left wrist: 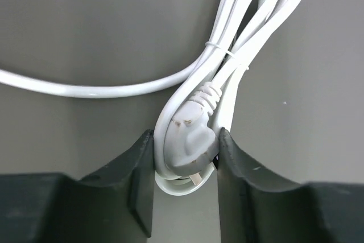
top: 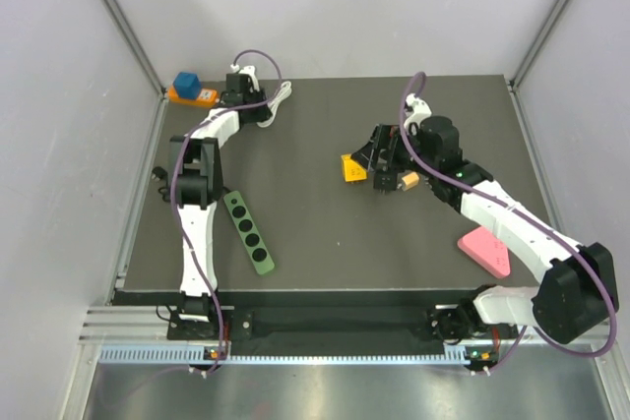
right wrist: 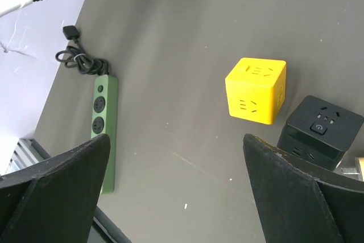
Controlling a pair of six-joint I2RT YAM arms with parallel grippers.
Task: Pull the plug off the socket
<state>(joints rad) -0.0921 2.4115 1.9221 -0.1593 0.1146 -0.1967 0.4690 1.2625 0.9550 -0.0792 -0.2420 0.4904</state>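
Seen from above, the left arm stretches to the far left corner of the dark table (top: 325, 243); the left gripper (top: 248, 95) sits at a white cable (top: 284, 95), just right of an orange and blue box (top: 192, 91); a green power strip (top: 248, 233) lies at the near left; the right gripper (top: 378, 182) hangs over the middle beside a yellow cube socket (top: 350, 167); a pink object (top: 484, 251) lies at the near right.

In the left wrist view, the black fingers (left wrist: 139, 186) press on both sides of the white plug (left wrist: 187, 135), clamping it; a metal prong shows at its lower end; the tied cable bundle runs off far.

In the right wrist view, the fingers (right wrist: 57, 186) stand wide apart with nothing between them; a black cube socket (right wrist: 321, 131) sits just right of the yellow one; a coiled black cord (right wrist: 79, 61) lies at the strip's far end.
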